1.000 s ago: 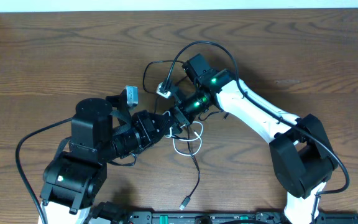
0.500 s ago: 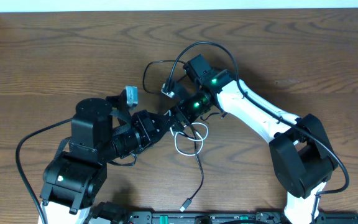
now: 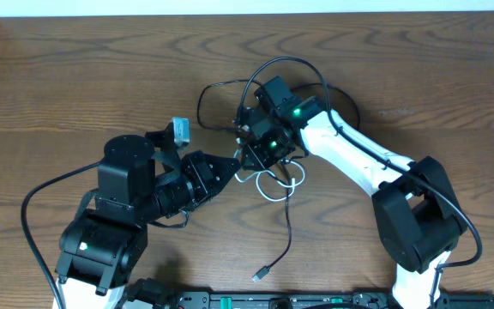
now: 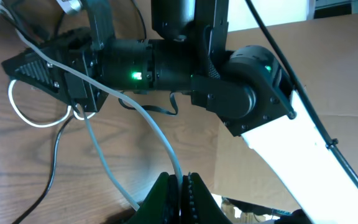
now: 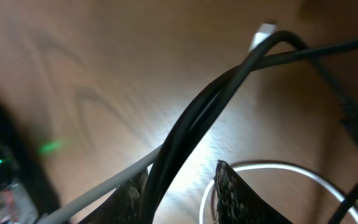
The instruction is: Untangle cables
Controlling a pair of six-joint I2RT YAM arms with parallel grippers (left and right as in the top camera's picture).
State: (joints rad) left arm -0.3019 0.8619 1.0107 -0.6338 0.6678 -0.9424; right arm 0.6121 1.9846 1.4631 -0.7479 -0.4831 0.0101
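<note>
Overhead, left arm point(image 3: 157, 193) stretching rightward, left gripper point(image 4: 180, 180) clamping white cable point(image 4: 163, 137), right arm point(image 3: 350, 154) folding leftward, right gripper point(image 5: 180, 175) closing astride black cable point(image 5: 191, 124)

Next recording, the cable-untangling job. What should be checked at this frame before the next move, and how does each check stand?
1. Left gripper shut on the white cable: ok.
2. Black cable running between the right gripper fingers: ok.
3. Right gripper firmly clamped on it: not yet; a gap shows beside one finger.
4. Cables separated: not ok; the white loop and black cable cross just below the grippers in the overhead view.
5. Black cable's plug end lying free on the table: ok.
</note>
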